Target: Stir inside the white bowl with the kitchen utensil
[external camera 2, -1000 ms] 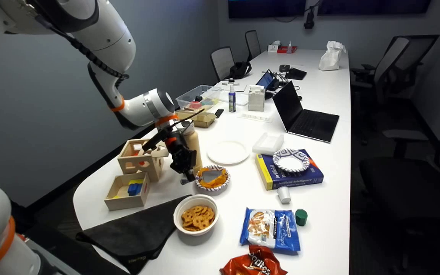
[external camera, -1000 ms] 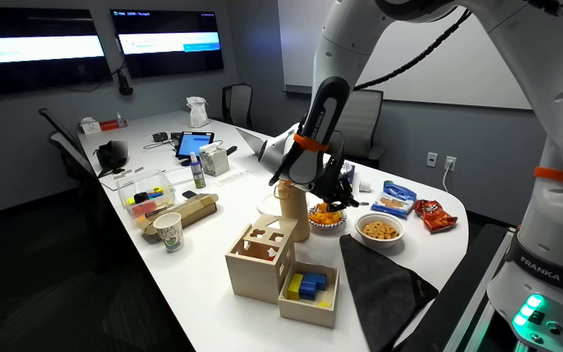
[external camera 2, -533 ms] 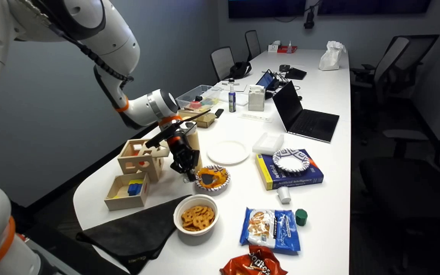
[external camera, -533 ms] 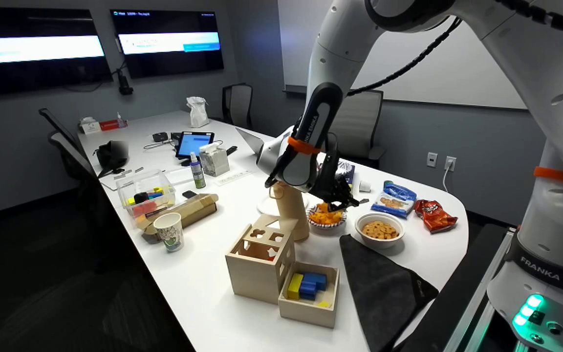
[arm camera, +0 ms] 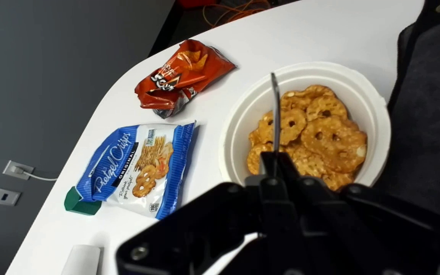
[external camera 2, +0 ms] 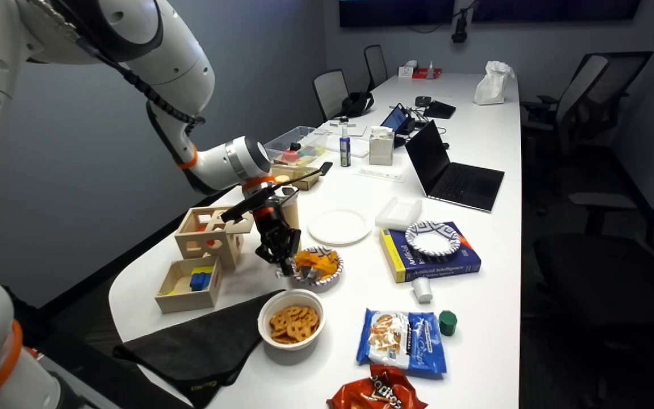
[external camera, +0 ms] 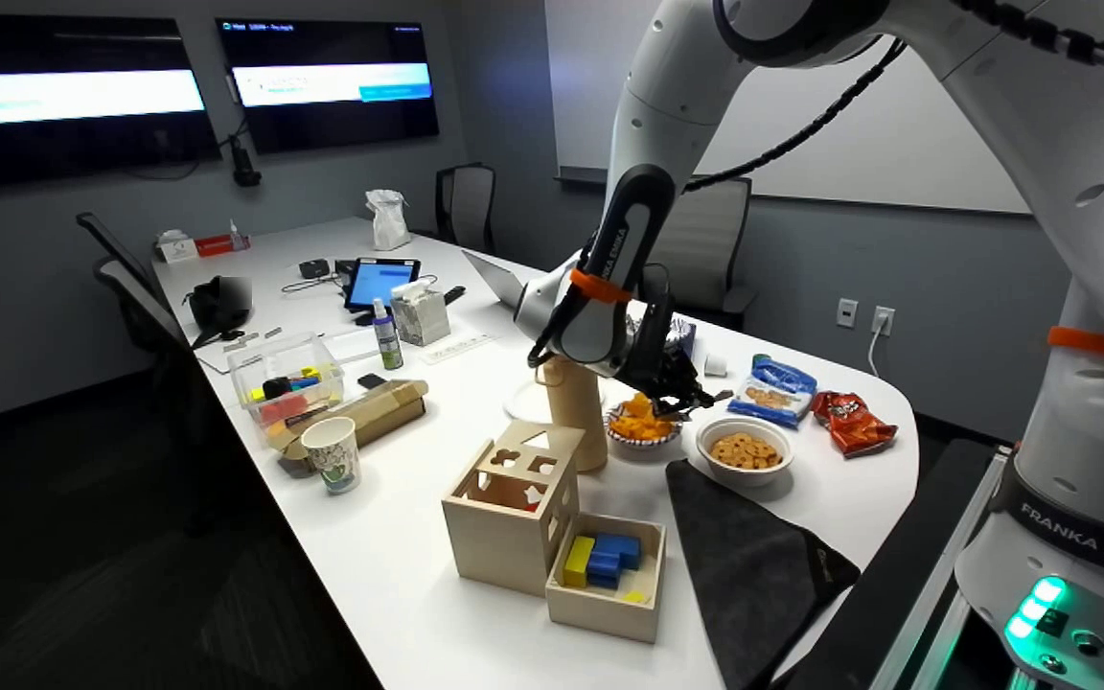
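From beside the arm (external camera: pixel 677 86), both exterior views look along the surface (external camera: pixel 389 556) toward wall screens (external camera: pixel 332 86), sharing the white bowl (external camera 2: pixel 290 298). Nearer, the wrist view faces it past the pincer (arm camera: pixel 275 164).

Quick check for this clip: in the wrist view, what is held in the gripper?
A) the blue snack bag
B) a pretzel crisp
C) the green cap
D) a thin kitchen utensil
D, since the wrist view shows the grey kitchen utensil, seen nearly edge-on, jutting out from the closed gripper, with the white bowl beyond it.
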